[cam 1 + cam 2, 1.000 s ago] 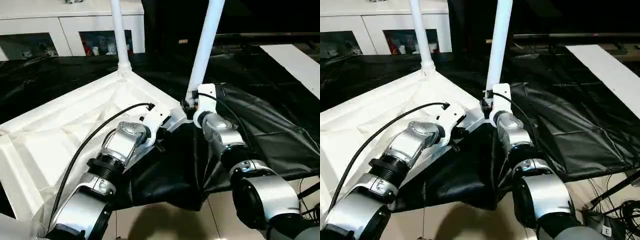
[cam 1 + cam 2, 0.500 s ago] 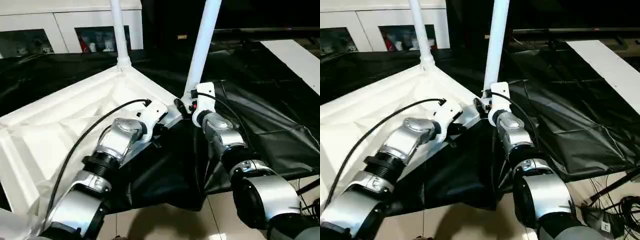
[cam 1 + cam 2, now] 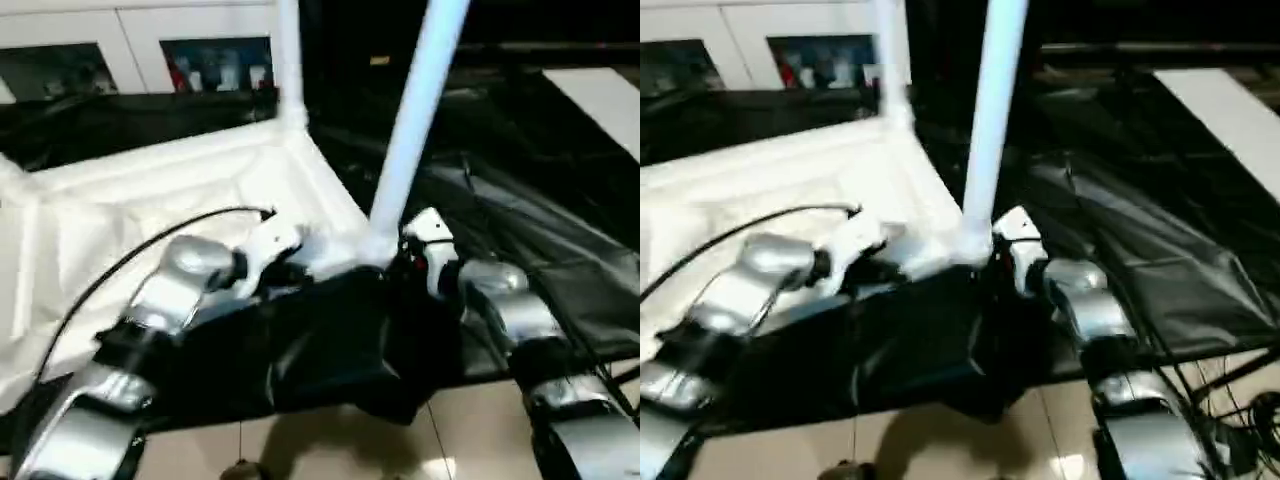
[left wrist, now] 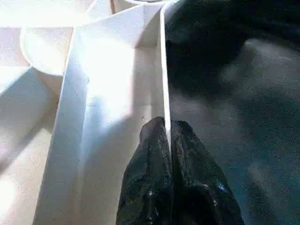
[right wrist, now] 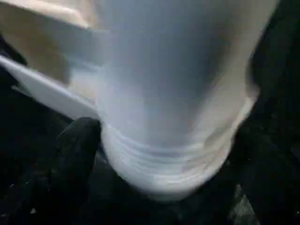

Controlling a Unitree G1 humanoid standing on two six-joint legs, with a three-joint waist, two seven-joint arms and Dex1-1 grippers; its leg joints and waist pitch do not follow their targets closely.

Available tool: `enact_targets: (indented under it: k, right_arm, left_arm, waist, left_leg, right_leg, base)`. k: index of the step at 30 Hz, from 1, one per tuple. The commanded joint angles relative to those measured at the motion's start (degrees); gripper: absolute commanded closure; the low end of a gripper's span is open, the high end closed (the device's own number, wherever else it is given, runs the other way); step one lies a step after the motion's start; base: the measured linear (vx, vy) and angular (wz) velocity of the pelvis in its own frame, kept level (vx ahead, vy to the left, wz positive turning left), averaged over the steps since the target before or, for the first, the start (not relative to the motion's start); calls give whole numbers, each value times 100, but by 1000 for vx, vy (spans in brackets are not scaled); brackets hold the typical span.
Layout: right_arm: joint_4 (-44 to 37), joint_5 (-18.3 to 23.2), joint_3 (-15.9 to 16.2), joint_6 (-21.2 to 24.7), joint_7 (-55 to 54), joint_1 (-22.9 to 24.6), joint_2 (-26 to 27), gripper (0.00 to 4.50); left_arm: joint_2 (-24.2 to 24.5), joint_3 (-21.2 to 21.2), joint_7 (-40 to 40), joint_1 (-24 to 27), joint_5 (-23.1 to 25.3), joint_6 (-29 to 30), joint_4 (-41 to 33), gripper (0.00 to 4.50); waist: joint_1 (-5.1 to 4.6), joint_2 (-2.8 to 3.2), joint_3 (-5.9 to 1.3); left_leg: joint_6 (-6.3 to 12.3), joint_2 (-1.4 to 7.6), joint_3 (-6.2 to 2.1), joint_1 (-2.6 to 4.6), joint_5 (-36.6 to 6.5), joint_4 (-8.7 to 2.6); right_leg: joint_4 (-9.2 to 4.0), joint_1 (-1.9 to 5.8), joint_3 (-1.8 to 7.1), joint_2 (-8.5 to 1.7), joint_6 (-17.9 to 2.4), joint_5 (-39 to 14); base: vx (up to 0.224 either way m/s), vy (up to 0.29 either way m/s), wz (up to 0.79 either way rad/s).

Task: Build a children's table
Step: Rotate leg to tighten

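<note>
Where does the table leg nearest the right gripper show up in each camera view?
Left eye: near leg rises right of centre.
Right eye: it rises at centre.
Left wrist: not in it.
Right wrist: its base between open fingers.
Shared landmark: tabletop rim.

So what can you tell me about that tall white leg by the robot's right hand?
The leg is a smooth white plastic-looking tube, standing up with a slight lean from the near corner of the upside-down tabletop. Its ridged bottom end sits in that corner. The right gripper has a black finger on each side of it.
</note>
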Motion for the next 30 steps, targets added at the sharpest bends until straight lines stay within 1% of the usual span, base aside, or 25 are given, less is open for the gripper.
enact_targets:
  k: [1,2,5,6,7,8,10,12,13,14,16,17,18,20,21,22,24,26,29,30]
  right_arm:
    - [-249,49,47,6,135,91,-30,10]
    - [-345,62,46,-38,242,162,-51,10]
    - [-742,199,74,5,419,351,-110,10]
    - [-1185,365,99,254,572,528,-196,10]
    - [-1327,426,107,340,641,585,-225,10]
    - [-1421,466,117,384,707,628,-253,10]
    - [-1603,542,124,429,857,727,-316,10]
    - [-1699,593,110,419,969,793,-355,10]
    - [-1750,623,95,405,1043,838,-385,10]
    - [-1795,637,80,399,1093,879,-410,10]
    - [-1813,609,60,392,1108,905,-412,10]
    - [-1800,592,57,380,1106,911,-411,10]
    - [-1676,523,63,327,1041,876,-394,10]
    - [-1633,447,134,303,968,869,-415,10]
    - [-1618,450,127,301,899,862,-393,10]
    - [-1589,461,111,314,875,844,-374,10]
    - [-1422,552,-1,359,683,721,-244,10]
    - [-1413,603,-17,392,659,701,-199,35]
    - [-1447,624,13,430,667,712,-157,49]
    - [-1439,633,17,428,680,713,-134,62]
  left_arm:
    - [-6,-148,-469,48,-285,-158,-422,450]
    - [96,-186,-596,116,-319,-214,-551,450]
    - [183,-201,-696,185,-360,-233,-655,450]
    - [236,-180,-762,235,-387,-268,-714,450]
    - [252,-172,-782,250,-395,-284,-728,450]
    - [266,-164,-790,260,-393,-295,-724,450]
    - [294,-148,-813,286,-390,-316,-724,450]
    - [302,-141,-814,301,-392,-327,-723,450]
    - [301,-134,-804,309,-396,-333,-713,450]
    - [302,-127,-799,319,-401,-336,-712,450]
    - [324,-139,-795,330,-420,-335,-724,450]
    - [330,-141,-791,339,-427,-328,-731,450]
    - [338,-144,-792,350,-429,-321,-741,450]
    - [343,-143,-789,362,-437,-310,-755,450]
    - [350,-144,-793,371,-437,-309,-765,450]
    - [350,-144,-792,370,-435,-310,-762,450]
    - [337,-141,-784,361,-415,-324,-724,450]
    - [334,-139,-786,367,-408,-327,-722,450]
    - [332,-140,-787,375,-407,-332,-716,450]
    - [338,-146,-786,376,-412,-333,-710,450]
  waist:
    - [-6,17,-405]
    - [-11,10,-400]
    - [2,-13,-399]
    - [21,-14,-396]
    - [25,-16,-392]
    - [40,0,-395]
    - [39,3,-386]
    - [36,7,-384]
    - [36,3,-382]
    - [42,16,-384]
    - [38,8,-394]
    - [32,13,-404]
    - [31,11,-406]
    - [32,18,-417]
    - [39,28,-428]
    - [39,22,-436]
    - [41,34,-448]
    - [47,28,-450]
    - [57,31,-449]
    - [55,32,-447]
  left_leg:
    - [913,128,41,155,375,-229]
    - [923,111,51,147,421,-220]
    - [940,105,51,136,437,-208]
    - [948,109,50,141,398,-205]
    - [954,108,48,136,393,-205]
    - [945,111,42,136,396,-204]
    - [882,108,38,128,291,-210]
    - [777,109,40,135,121,-217]
    - [758,108,44,138,75,-218]
    - [725,110,38,137,41,-221]
    - [694,102,32,126,79,-216]
    - [688,91,29,123,131,-206]
    - [688,90,29,125,152,-204]
    - [696,80,29,125,207,-190]
    - [714,73,25,122,311,-175]
    - [739,69,25,123,374,-166]
    - [761,64,21,122,429,-159]
    - [765,65,27,126,399,-154]
    - [760,70,24,125,327,-150]
    - [753,73,21,120,302,-153]
  right_leg:
    - [-170,358,184,-210,-1908,1883]
    - [-172,355,188,-203,-1901,1868]
    - [-161,360,200,-214,-1879,1833]
    - [-163,362,208,-213,-1849,1790]
    - [-162,365,209,-206,-1825,1773]
    - [-159,358,205,-206,-1794,1708]
    - [-166,349,205,-211,-1773,1520]
    - [-182,341,213,-220,-1756,1306]
    - [-188,341,217,-217,-1758,1277]
    - [-187,344,220,-222,-1756,1248]
    - [-173,351,216,-216,-1756,1336]
    - [-164,355,213,-210,-1761,1413]
    - [-159,355,212,-210,-1766,1446]
    - [-149,358,213,-213,-1787,1531]
    - [-129,366,211,-204,-1792,1683]
    - [-118,367,207,-198,-1796,1778]
    - [-105,369,204,-201,-1821,1854]
    - [-111,367,204,-204,-1850,1841]
    - [-106,369,205,-204,-1843,1752]
    - [-106,371,204,-207,-1840,1719]
  base:
    - [0,0,0]
    - [0,0,0]
    - [0,0,0]
    - [0,0,0]
    - [0,0,0]
    - [0,0,0]
    - [0,0,0]
    - [0,0,0]
    - [0,0,0]
    - [0,0,0]
    - [0,0,0]
    - [0,0,0]
    - [0,0,0]
    - [0,0,0]
    - [0,0,0]
    - [0,0,0]
    - [0,0,0]
    - [0,0,0]
    - [0,0,0]
    - [0,0,0]
